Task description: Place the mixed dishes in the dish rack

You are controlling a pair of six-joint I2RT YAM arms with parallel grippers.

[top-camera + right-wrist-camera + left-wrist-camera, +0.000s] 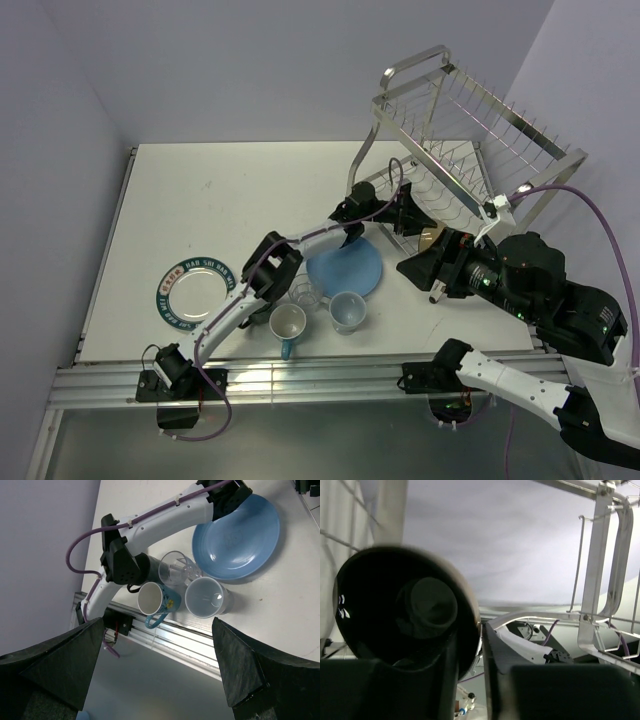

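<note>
The silver dish rack [470, 130] stands at the far right. My left gripper [405, 215] reaches into its lower tier. The tan bowl [395, 610] stands on edge there, its rim between the slightly open jaws, with a thin gap at the right finger [492, 650]. On the table lie the light-blue plate [344, 268], the teal-rimmed white plate [197, 290], the clear glass [305, 295], the white-and-blue mug [288, 325] and the light-blue cup [347, 311]. A dark mug [147, 569] sits half behind the left arm's elbow. My right gripper [425, 280] hovers open and empty right of the cups.
The left arm [300, 245] stretches diagonally over the glass and the blue plate's far edge. The rack's slanted legs [592, 580] stand close on the left gripper's right. An aluminium rail [300, 378] runs along the table's near edge. Purple walls close in the left and back.
</note>
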